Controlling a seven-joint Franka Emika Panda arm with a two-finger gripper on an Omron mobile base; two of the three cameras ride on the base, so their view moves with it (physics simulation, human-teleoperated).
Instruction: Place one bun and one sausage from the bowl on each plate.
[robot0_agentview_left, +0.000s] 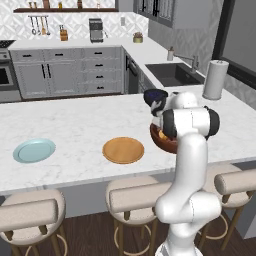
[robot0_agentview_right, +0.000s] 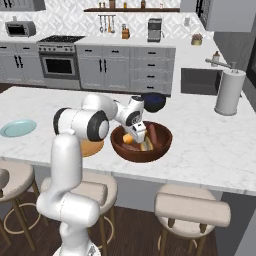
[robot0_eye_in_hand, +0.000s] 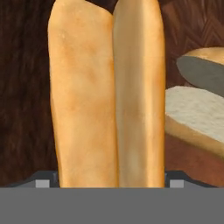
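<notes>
- Reaches down into the bowl (robot0_agentview_right: 142, 154), wrist bent over its rim, jaws low among the food inside.
- Stands near the front edge of the desk (robot0_agentview_left: 80, 120), this wooden bowl (robot0_agentview_left: 161, 142), just in front of the small dark blue bowl (robot0_agentview_right: 153, 102).
- Fills the hand view lengthwise: a golden bun (robot0_eye_in_hand: 105, 96), split running up its middle, lying against the bowl's dark wooden floor.
- Straddle the bun's near end, the jaws, one to each side; cannot tell whether pressed on it or merely spread round it, tips almost cut off at the bottom.
- Lies just beside, to the right in the hand view, another bun (robot0_eye_in_hand: 197, 116) with a pale cut face up.
- Shows in the right base view as a reddish-brown length at the bowl's far side, probably a sausage (robot0_agentview_right: 152, 134).
- Sits left of the bowl, near the front edge: the orange-tan plate (robot0_agentview_left: 123, 150).
- Rests well apart, toward the desk's left end: the blue-green plate (robot0_agentview_left: 34, 150).
</notes>
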